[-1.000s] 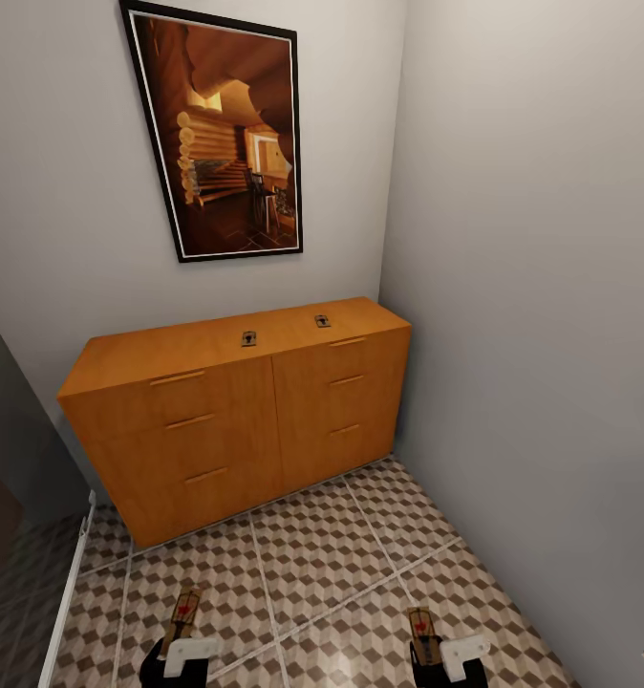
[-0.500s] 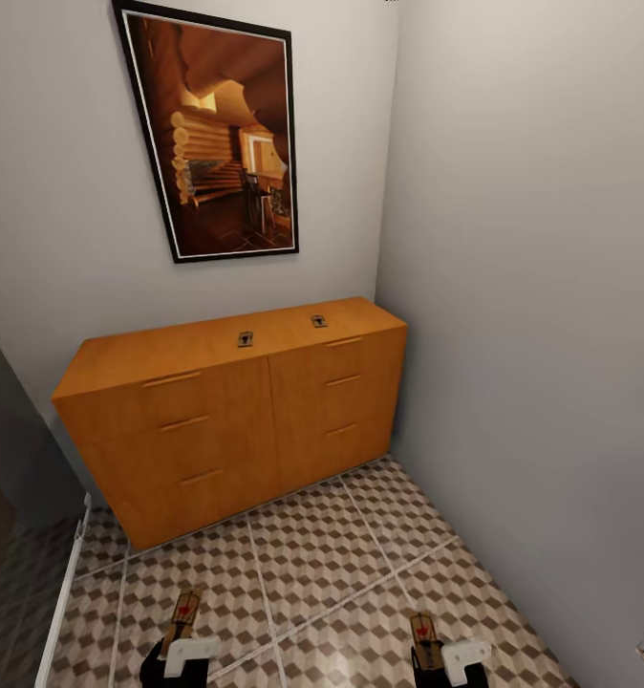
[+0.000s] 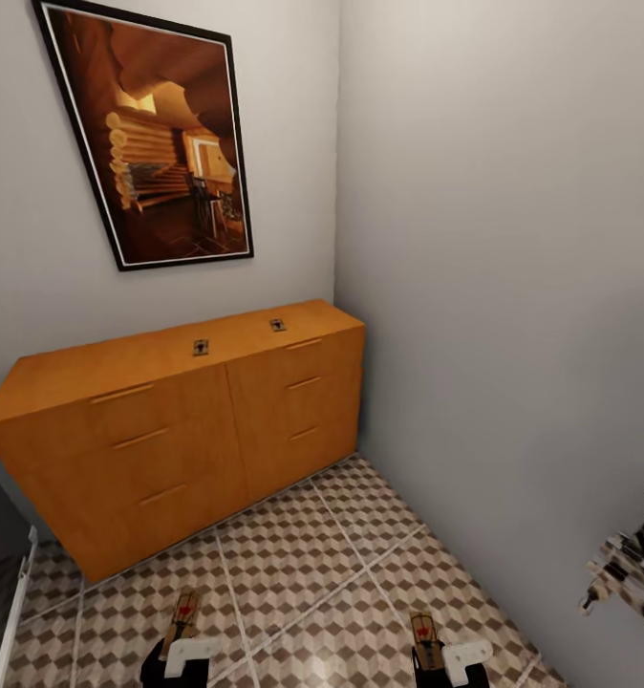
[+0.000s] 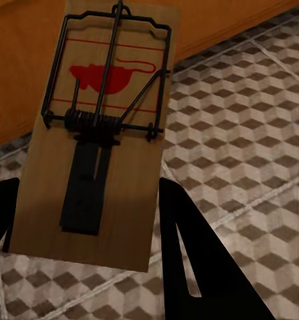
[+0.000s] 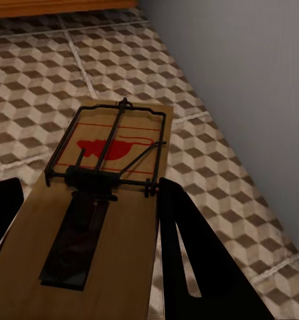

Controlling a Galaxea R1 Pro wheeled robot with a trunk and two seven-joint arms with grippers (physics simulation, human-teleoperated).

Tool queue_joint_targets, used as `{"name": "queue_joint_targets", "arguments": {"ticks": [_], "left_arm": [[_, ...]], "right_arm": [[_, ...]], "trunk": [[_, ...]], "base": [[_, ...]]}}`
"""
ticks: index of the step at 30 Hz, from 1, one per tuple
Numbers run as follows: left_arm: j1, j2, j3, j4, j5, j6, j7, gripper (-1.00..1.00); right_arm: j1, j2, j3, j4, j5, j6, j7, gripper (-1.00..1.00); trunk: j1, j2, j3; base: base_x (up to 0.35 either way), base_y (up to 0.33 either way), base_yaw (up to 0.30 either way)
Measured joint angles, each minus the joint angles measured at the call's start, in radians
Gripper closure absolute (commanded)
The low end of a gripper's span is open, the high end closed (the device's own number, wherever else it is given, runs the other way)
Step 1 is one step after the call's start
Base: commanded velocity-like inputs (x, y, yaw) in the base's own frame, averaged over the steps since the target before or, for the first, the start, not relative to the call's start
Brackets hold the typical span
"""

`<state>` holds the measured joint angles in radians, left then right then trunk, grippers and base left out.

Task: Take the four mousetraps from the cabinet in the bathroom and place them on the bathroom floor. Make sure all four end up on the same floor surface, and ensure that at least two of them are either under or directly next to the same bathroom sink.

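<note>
Rightward swings the view, both grippers (image 3: 179, 659) (image 3: 444, 661) clenching flat wooden mousetraps (image 4: 99, 127) (image 5: 99, 200) over patterned tiles (image 3: 293, 564); a thin-edged grip could slip in turning.

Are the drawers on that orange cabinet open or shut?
Shut. All six drawer fronts of the cabinet sit flush; none is pulled out.

Soft, even, fairly dim render lighting; no hard shadows or glare. Both wrist views are slightly blurry, and verticals splay toward head-view edges.
</note>
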<state>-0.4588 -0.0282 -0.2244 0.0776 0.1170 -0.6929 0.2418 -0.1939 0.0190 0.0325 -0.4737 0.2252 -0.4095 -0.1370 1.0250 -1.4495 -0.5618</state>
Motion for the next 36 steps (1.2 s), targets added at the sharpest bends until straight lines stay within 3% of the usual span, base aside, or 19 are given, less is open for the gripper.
{"name": "queue_joint_targets", "arguments": {"ticks": [36], "left_arm": [[0.0, -0.003, 0.0, 0.0, 0.0, 0.002, -0.002, 1.0]], "right_arm": [[0.0, -0.002, 0.0, 0.0, 0.0, -0.001, 0.001, 1.0]], "trunk": [[0.0, 0.0, 0.006]], "base": [[0.0, 0.0, -0.288]]}}
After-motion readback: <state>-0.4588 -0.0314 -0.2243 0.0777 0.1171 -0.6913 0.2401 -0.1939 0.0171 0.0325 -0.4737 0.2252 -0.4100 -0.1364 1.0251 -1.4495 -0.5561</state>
